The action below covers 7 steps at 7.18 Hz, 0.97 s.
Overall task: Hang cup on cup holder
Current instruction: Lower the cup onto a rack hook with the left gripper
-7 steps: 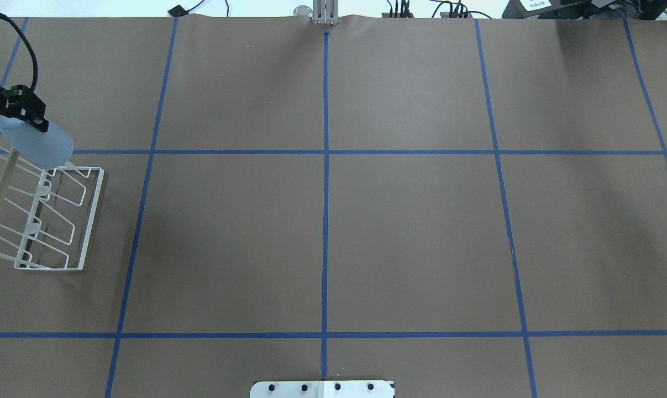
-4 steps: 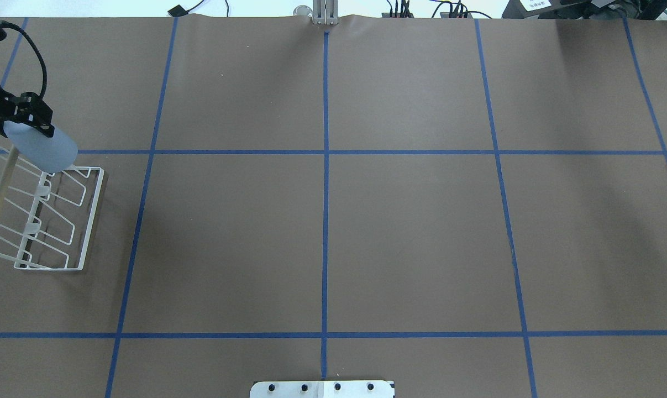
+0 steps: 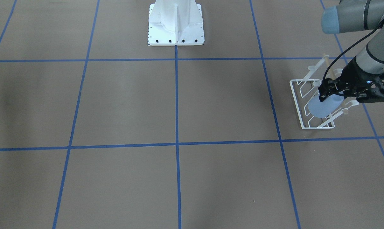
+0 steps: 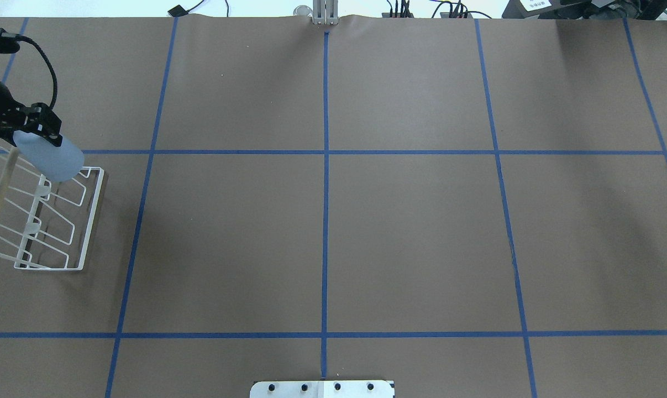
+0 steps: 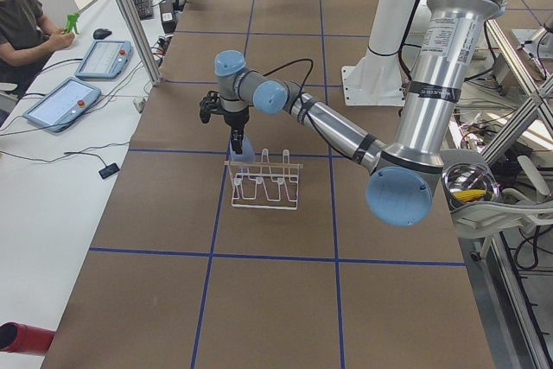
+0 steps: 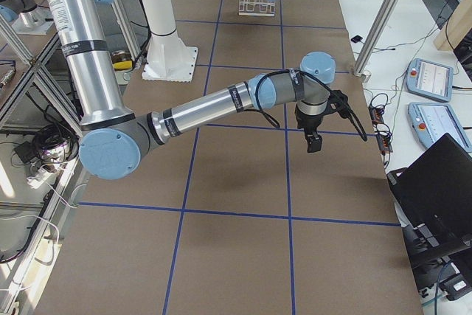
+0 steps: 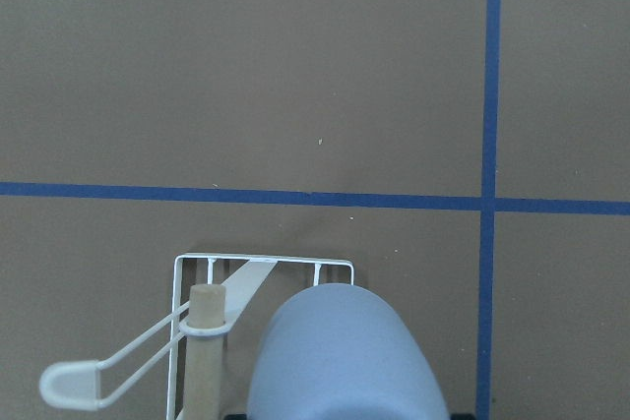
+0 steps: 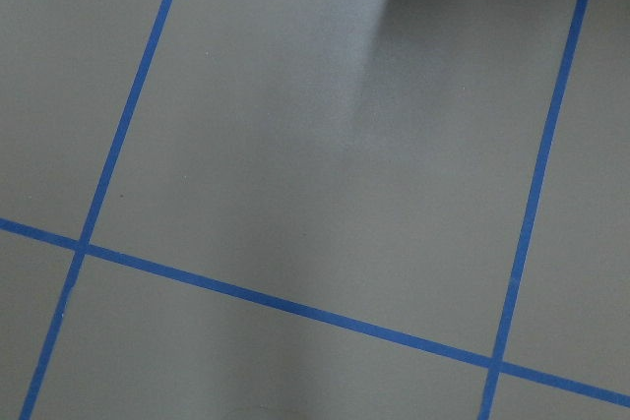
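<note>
The light-blue cup [image 4: 52, 161] is held tilted, mouth down, over the far end of the white wire cup holder [image 4: 85, 221] at the table's far left. My left gripper [image 4: 33, 134] is shut on the cup's closed end. In the front-facing view the cup [image 3: 322, 107] overlaps the rack's [image 3: 296, 103] prongs; I cannot tell if it sits on one. The left wrist view shows the cup [image 7: 340, 361] next to the beige rod [image 7: 204, 341]. My right gripper [image 6: 315, 142] hangs over bare table, far from the rack, and shows only in the exterior right view; I cannot tell if it is open or shut.
Brown paper with blue tape lines [image 4: 325, 221] covers the table. The robot's white base plate [image 4: 322, 388] is at the near edge. Cables and tablets [image 5: 62, 101] lie beyond the far edge, where an operator [image 5: 22, 19] sits.
My left gripper has lowered the cup a little toward the rack; the cup now overlaps the rack's far corner. The rack has not moved.
</note>
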Motion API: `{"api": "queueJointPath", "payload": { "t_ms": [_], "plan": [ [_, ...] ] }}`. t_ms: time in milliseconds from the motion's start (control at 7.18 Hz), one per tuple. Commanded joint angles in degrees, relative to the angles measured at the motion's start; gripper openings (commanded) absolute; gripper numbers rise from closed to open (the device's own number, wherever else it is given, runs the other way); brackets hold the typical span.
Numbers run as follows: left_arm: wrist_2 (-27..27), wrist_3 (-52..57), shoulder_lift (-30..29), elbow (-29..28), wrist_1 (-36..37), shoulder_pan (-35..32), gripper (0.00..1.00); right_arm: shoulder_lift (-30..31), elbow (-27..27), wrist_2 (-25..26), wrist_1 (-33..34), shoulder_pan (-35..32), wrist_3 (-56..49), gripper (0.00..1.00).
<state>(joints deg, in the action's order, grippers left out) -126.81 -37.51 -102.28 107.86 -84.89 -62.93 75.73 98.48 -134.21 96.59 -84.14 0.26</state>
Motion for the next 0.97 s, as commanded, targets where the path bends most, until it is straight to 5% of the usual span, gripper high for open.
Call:
{"api": "queueJointPath", "payload": {
  "t_ms": [0, 139, 418, 835],
  "plan": [
    [0.0, 0.0, -0.2, -1.0, 0.0, 0.5, 0.07, 0.0, 0.0, 0.0, 0.0, 0.0, 0.0, 1.00],
    [0.0, 0.1, -0.2, -1.2, -0.1, 0.5, 0.51, -0.1, 0.0, 0.1, 0.0, 0.0, 0.0, 1.00],
    [0.0, -0.1, 0.0, -2.2, -1.9, 0.6, 0.98, -0.1, -0.1, 0.2, 0.0, 0.2, 0.0, 1.00],
    [-0.5, -0.1, -0.5, -1.4, -1.9, 0.5, 0.98, -0.1, 0.0, 0.2, -0.1, 0.4, 0.0, 1.00]
  ]
}}
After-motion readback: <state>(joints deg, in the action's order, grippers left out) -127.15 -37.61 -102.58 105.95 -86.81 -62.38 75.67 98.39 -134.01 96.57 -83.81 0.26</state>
